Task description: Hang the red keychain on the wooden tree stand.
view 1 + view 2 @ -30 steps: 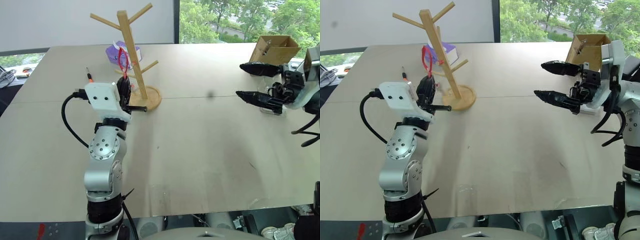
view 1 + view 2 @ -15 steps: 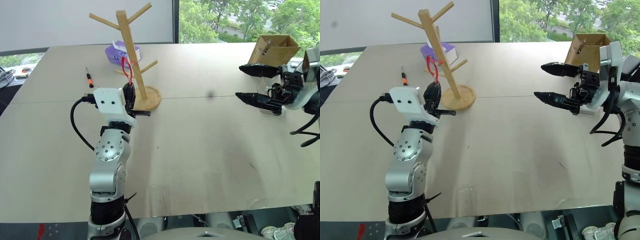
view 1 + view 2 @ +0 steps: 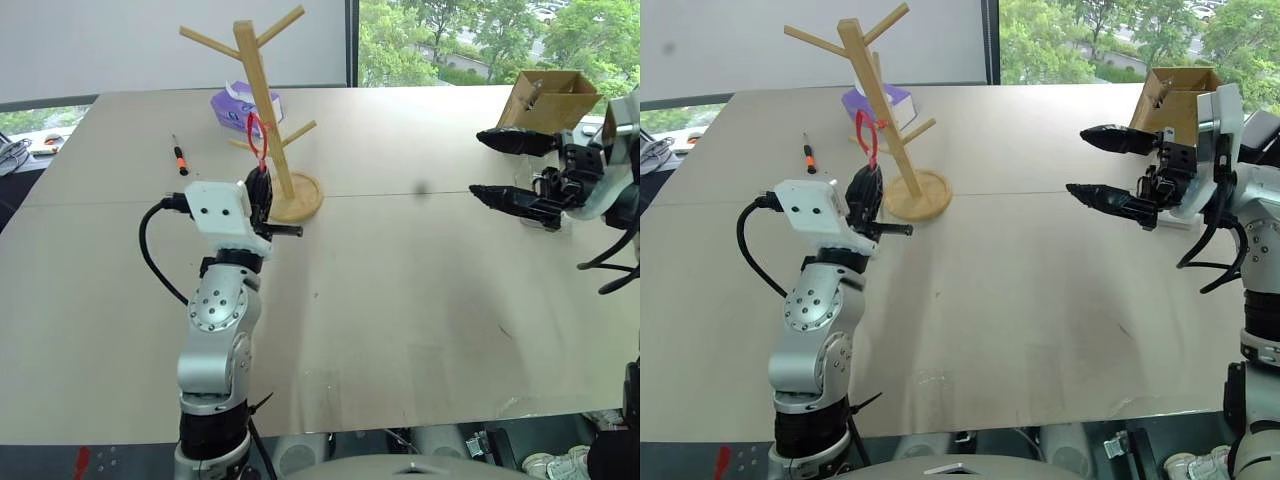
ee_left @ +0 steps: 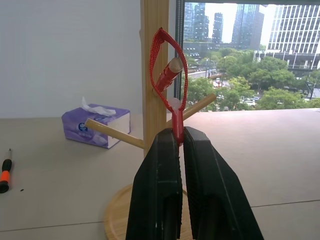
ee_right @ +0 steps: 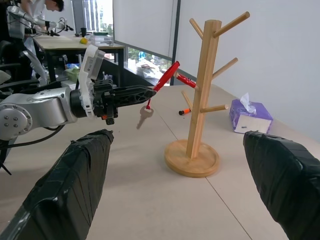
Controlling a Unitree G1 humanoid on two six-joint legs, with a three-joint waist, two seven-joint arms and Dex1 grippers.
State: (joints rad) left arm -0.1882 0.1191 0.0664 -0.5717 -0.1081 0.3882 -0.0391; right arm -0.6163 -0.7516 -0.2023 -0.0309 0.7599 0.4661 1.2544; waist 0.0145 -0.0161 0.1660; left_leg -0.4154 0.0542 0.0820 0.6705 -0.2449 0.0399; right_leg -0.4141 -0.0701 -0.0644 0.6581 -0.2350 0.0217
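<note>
So the left gripper point(image 4: 180, 145) has its black fingers pinched tight on the thin red cord keychain point(image 4: 167, 75), small metal key point(image 5: 145, 115) dangling underneath. The loop is up in the air, right beside a peg of the tall light-wood tree stand point(image 3: 262, 100), apparently around its tip. Off to the side, the right gripper point(image 3: 1095, 160) hangs with jaws spread wide, holding nothing. Purple tissue box point(image 4: 96, 126) sits behind.

The purple cardboard tissue box point(image 4: 96, 128) carries a small round logo and faint print, but no wording can be read.
</note>
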